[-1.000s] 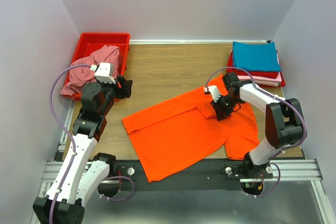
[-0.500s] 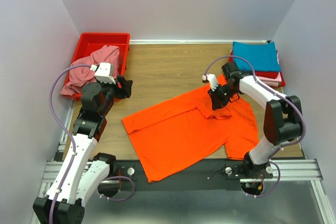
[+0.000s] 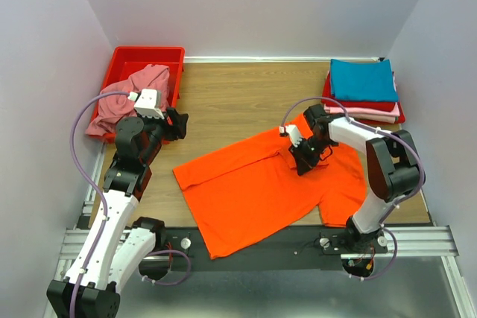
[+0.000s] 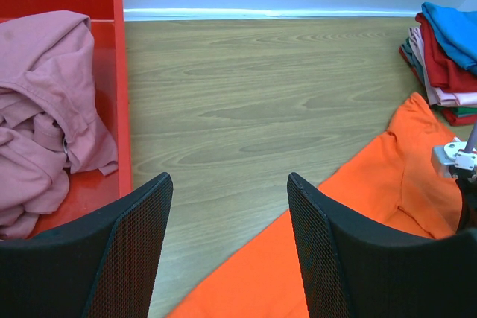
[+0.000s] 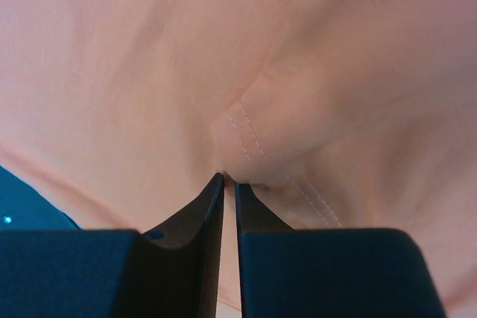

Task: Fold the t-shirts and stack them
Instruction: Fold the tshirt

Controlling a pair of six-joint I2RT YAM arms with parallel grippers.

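Observation:
A bright orange t-shirt point(image 3: 253, 188) lies spread on the wooden table in the top view, its near hem hanging over the front edge. My right gripper point(image 3: 301, 161) is down on its upper right part, shut on a pinched fold of stitched orange cloth point(image 5: 246, 132) at the fingertips point(image 5: 229, 178). My left gripper point(image 3: 181, 123) hovers open beside the red bin, with nothing between its fingers point(image 4: 228, 178). A dusty pink t-shirt point(image 3: 134, 94) lies crumpled in the bin. A teal blue folded t-shirt point(image 3: 361, 80) tops the back-right stack.
The red plastic bin point(image 3: 149, 56) stands at the back left, its wall point(image 4: 119, 72) close to my left gripper. Red and pale pink folded shirts point(image 3: 376, 113) lie under the teal one by the right wall. Bare wood point(image 3: 238, 94) shows between bin and stack.
My right gripper has slid leftwards over the orange t-shirt, drawing the pinched cloth with it. The left arm has not moved.

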